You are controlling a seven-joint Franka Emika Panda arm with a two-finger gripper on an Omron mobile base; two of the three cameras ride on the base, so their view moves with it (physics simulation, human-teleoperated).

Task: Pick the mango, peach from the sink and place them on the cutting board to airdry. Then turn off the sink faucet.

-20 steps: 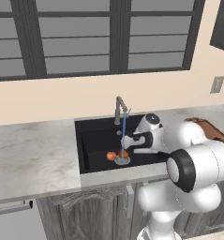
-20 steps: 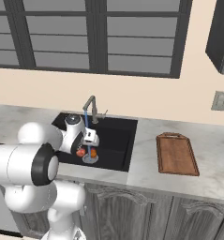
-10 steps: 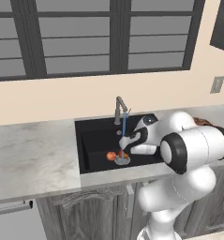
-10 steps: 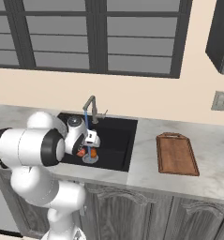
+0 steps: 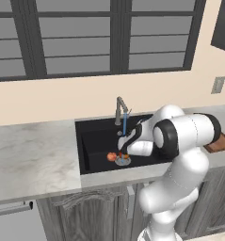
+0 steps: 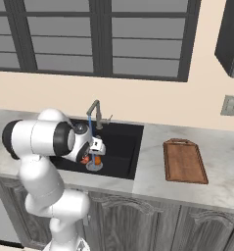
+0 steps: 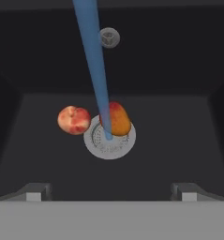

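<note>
The mango (image 7: 116, 118) lies on the far rim of the steel drain (image 7: 108, 138) in the black sink (image 7: 179, 117). Just left of it rests the pinkish-red peach (image 7: 74, 120). A blue stream of water (image 7: 94, 61) runs from the sink faucet (image 5: 120, 109) onto the drain. My gripper (image 7: 111, 192) hangs open above the drain, short of both fruits, with nothing between its fingers. From the base, the gripper (image 5: 124, 148) sits low in the sink (image 5: 97, 139), over the mango. The cutting board (image 6: 184, 161) lies on the counter right of the sink (image 6: 123, 142).
Pale marble counter (image 5: 29, 155) runs left of the basin, and a window wall stands behind it. My own bulky arm (image 5: 180, 134) leans over the sink's right half. A wall outlet (image 6: 229, 105) is set above the board.
My arm's elbow has swung up and in over the sink. The hand has stayed low above the drain. The fruits have not moved.
</note>
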